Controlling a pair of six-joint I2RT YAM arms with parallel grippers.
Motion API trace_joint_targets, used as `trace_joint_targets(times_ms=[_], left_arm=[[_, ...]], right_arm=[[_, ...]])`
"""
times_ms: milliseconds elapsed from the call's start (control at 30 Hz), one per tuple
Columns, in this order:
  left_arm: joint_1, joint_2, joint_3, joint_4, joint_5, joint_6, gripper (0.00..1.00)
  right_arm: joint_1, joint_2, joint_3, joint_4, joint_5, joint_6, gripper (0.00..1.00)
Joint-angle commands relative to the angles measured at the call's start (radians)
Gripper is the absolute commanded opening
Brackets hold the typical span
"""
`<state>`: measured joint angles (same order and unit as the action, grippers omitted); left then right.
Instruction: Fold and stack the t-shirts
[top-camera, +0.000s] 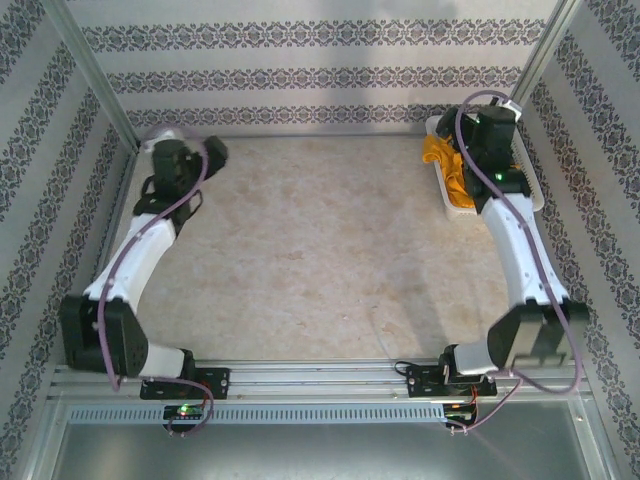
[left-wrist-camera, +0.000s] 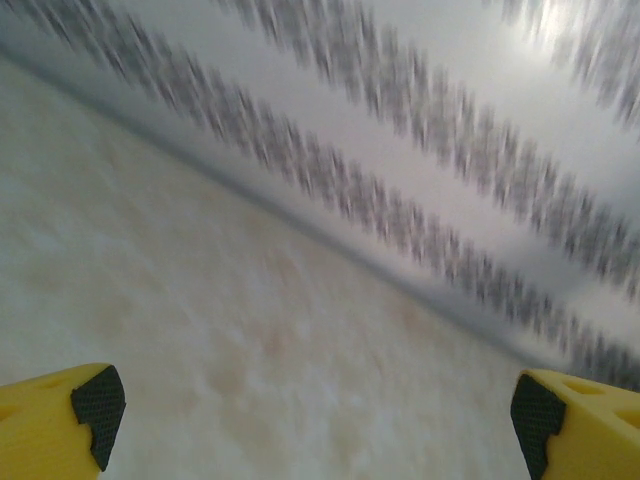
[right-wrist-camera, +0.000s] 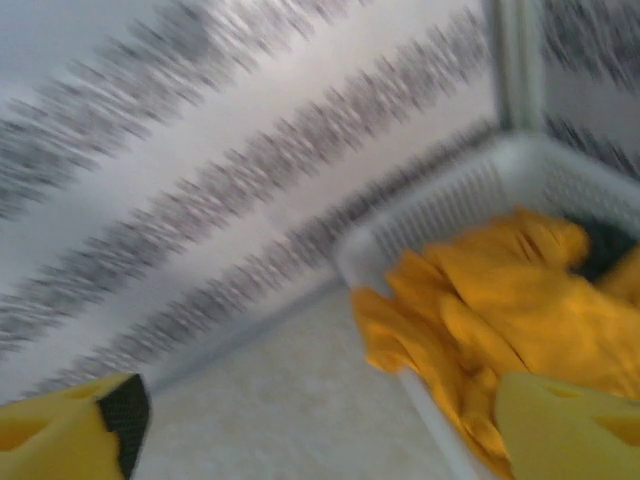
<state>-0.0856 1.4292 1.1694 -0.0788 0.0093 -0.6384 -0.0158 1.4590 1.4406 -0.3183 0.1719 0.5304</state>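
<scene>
Top external view: the bench (top-camera: 320, 250) is bare across its middle. A white lattice basket (top-camera: 452, 208) sits in the far right corner, w/ the orange-yellow t-shirt (top-camera: 440, 160) bunched inside and spilling over the basket's left rim. The right arm (top-camera: 515, 250) reaches to the basket. The left arm (top-camera: 135, 255) bends toward the far left corner, well apart from any cloth.

Right wrist view: the right end effector (right-wrist-camera: 330, 420) has its jaws wide apart w/ nothing between them, i.e. open & empty. One finger (right-wrist-camera: 570, 420) hangs over the orange cloth, the other over bare bench beside the basket. Contact w/ the fabric can't be told (motion blur). A dark patch at the basket's right, behind the orange folds, is prob. the charcoal t-shirt (right-wrist-camera: 605, 250); most of it is hidden.

Left wrist view: the left end effector (left-wrist-camera: 310, 420) is fully open & empty, over bare bench near the far wall.

Progress (judged): the task is at its very start.
- Neither shirt is out of the basket or spread flat, no fold is made, and no stack is begun.
- The step in hand looks like an approach for a 1st pick of the orange shirt, which lies uppermost & nearest the jaws.
- Left to do: pull out each shirt, flatten it, fold it, then stack one on the other.
</scene>
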Motion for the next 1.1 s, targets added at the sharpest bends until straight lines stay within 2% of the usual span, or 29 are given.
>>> trace_joint_targets(times_ms=[0,233,467,567,633,667,767,867,1067], left_arm=[[-0.121,0.042,0.080,-0.230,0.086,-0.020,0.99],[-0.304,0.103,0.115,-0.207,0.138,-0.015,0.86],[-0.350,0.094,0.083,-0.180,0.181,-0.056,0.76],[-0.353,0.068,0.069,-0.180,0.172,-0.064,0.72],[-0.354,0.052,0.063,-0.182,0.165,-0.065,0.70],[-0.353,0.045,0.062,-0.186,0.162,-0.063,0.69],[-0.353,0.024,0.067,-0.203,0.150,-0.053,0.65],[-0.353,0.005,0.064,-0.212,0.134,-0.051,0.62],[-0.352,-0.018,0.061,-0.225,0.103,-0.048,0.58]], right_arm=[[-0.062,0.128,0.077,-0.311,0.018,0.003,0.87],[-0.149,0.458,0.311,-0.485,-0.153,-0.094,0.82],[-0.180,0.634,0.396,-0.501,-0.192,-0.101,0.82],[-0.187,0.683,0.413,-0.490,-0.211,-0.078,0.77],[-0.203,0.707,0.412,-0.477,-0.236,-0.049,0.68],[-0.212,0.711,0.410,-0.469,-0.257,-0.040,0.59],[-0.228,0.676,0.381,-0.403,-0.284,-0.018,0.21],[-0.225,0.589,0.345,-0.336,-0.247,-0.024,0.00],[-0.195,0.357,0.343,-0.238,-0.208,-0.022,0.00]])
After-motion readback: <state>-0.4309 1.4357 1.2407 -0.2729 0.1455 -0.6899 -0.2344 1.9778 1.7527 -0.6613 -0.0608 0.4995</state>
